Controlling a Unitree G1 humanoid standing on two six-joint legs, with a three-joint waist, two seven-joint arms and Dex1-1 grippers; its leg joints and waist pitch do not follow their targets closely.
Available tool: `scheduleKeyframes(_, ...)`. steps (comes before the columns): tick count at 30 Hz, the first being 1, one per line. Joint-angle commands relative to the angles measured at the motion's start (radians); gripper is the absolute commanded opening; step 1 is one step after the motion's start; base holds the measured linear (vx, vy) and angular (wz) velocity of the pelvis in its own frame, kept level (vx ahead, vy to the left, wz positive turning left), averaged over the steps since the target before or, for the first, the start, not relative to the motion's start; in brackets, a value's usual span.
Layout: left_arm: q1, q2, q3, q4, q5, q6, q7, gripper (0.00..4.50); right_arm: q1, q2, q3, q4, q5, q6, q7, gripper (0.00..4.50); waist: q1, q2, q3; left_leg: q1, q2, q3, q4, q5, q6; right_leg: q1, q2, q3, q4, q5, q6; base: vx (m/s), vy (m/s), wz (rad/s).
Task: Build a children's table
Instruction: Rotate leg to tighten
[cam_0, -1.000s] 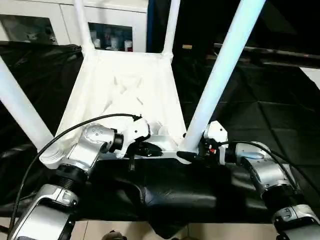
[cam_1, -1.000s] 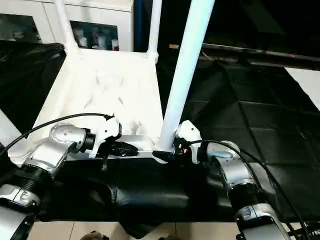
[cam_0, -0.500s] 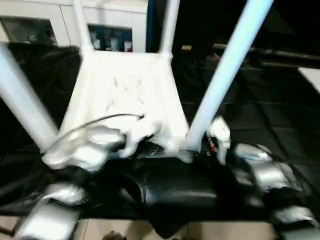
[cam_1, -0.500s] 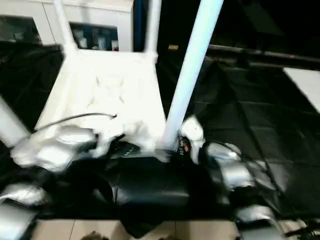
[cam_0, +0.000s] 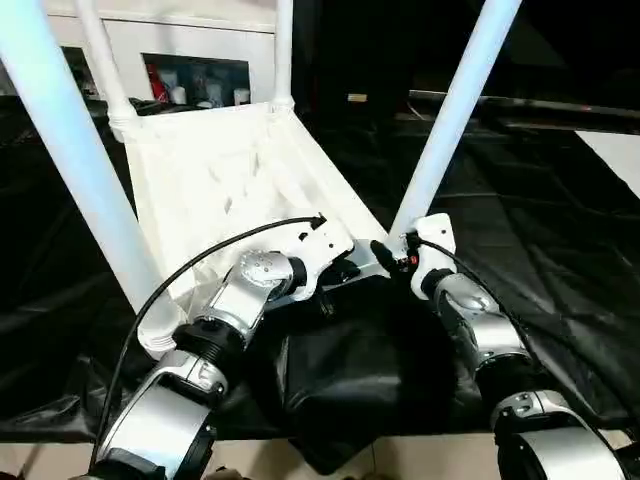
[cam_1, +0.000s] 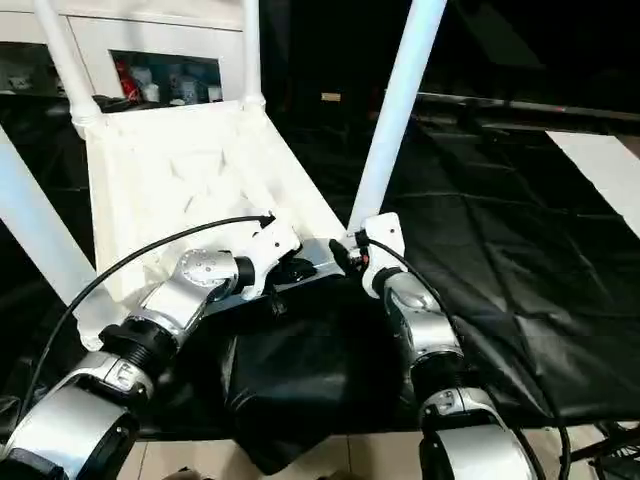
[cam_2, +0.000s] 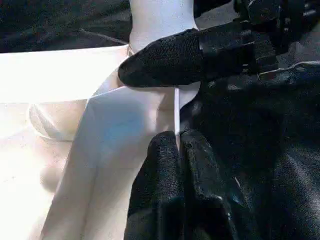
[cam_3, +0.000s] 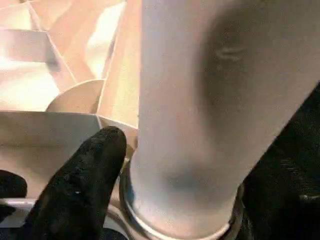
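The children's table lies upside down on black cloth, its ribbed white underside (cam_0: 230, 170) facing up with four white legs standing in the corner sockets. My left gripper (cam_0: 345, 272) is shut on the thin rim of the near edge, beside the near right corner; the rim shows between its fingertips (cam_2: 165, 145). My right gripper (cam_0: 390, 250) is closed around the base of the near right leg (cam_0: 450, 120), one finger (cam_3: 85, 175) against the socket collar and the other hidden behind the leg (cam_3: 210, 100). The near left leg (cam_0: 75, 160) rises at the left.
Black cloth (cam_0: 540, 230) covers the work surface, creased and bunched under my forearms at the front edge. A white cabinet (cam_0: 200, 80) with glass doors stands behind the table. A flat white board (cam_0: 620, 150) lies at the far right.
The table has swung round: its near right corner has moved away from me, with both grippers still on it. My forearms now reach further forward. The view has also shifted.
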Motion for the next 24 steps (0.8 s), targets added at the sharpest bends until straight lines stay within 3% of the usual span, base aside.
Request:
scheduleKeyframes(1,0.016,-0.013,-0.049,-0.024,-0.028,-0.035,-0.126,0.0,-0.016,0.006,0.066,-0.023,0.014,0.004,0.175,3.85,0.005,-0.003,-0.048,0.001,0.044,-0.026,-0.068,-0.237,0.041,0.042,-0.091,0.055,-0.094,-0.321,-0.146,0.0,0.0,0.0)
scheduleKeyframes(5,0.049,0.06,-0.05,-0.084,-0.062,-0.072,-0.254,0.0,0.032,-0.1,0.116,-0.113,0.019,-0.024,0.385,3.85,0.01,-0.003,-0.048,-0.002,0.047,-0.022,-0.065,-0.2,0.071,0.044,-0.091,0.057,-0.086,-0.243,-0.171,0.0,0.0,0.0)
scheduleKeyframes(6,0.053,0.074,-0.049,-0.091,-0.067,-0.073,-0.274,0.0,0.043,-0.122,0.123,-0.133,0.022,-0.026,0.428,3.85,0.015,-0.009,-0.049,-0.004,0.046,-0.023,-0.064,-0.189,0.076,0.049,-0.093,0.055,-0.083,-0.243,-0.169,0.0,0.0,0.0)
scheduleKeyframes(9,0.069,0.124,-0.043,-0.126,-0.091,-0.071,-0.357,0.0,0.077,-0.183,0.138,-0.204,0.059,-0.004,0.575,3.85,0.021,-0.012,-0.048,-0.001,0.051,-0.021,-0.065,-0.172,0.086,0.047,-0.092,0.055,-0.08,-0.223,-0.176,0.0,0.0,0.0)
scheduleKeyframes(12,0.102,0.195,-0.051,-0.198,-0.127,-0.028,-0.482,0.0,0.09,-0.242,0.159,-0.24,0.071,0.025,0.707,3.85,0.029,-0.008,-0.048,0.001,0.054,-0.02,-0.066,-0.162,0.085,0.046,-0.092,0.056,-0.073,-0.19,-0.197,0.0,0.0,0.0)
scheduleKeyframes(17,0.118,0.228,-0.044,-0.226,-0.14,-0.01,-0.523,0.0,0.082,-0.253,0.149,-0.232,0.081,0.029,0.728,3.85,0.032,-0.007,-0.046,0.003,0.053,-0.017,-0.067,-0.165,0.065,0.045,-0.091,0.056,-0.073,-0.19,-0.207,0.0,0.0,0.0)
scheduleKeyframes(20,0.128,0.243,-0.038,-0.246,-0.154,0.006,-0.548,0.0,0.084,-0.254,0.138,-0.249,0.103,0.047,0.74,3.59,0.032,-0.005,-0.046,0.003,0.053,-0.019,-0.067,-0.181,0.053,0.046,-0.092,0.056,-0.076,-0.224,-0.198,0.0,0.0,0.0)
scheduleKeyframes(24,0.134,0.25,-0.039,-0.262,-0.161,0.011,-0.552,0.0,0.097,-0.255,0.138,-0.267,0.106,0.063,0.758,3.34,0.033,-0.006,-0.05,0.002,0.052,-0.018,-0.065,-0.15,0.056,0.049,-0.09,0.056,-0.069,-0.169,-0.199,0.0,0.0,0.0)
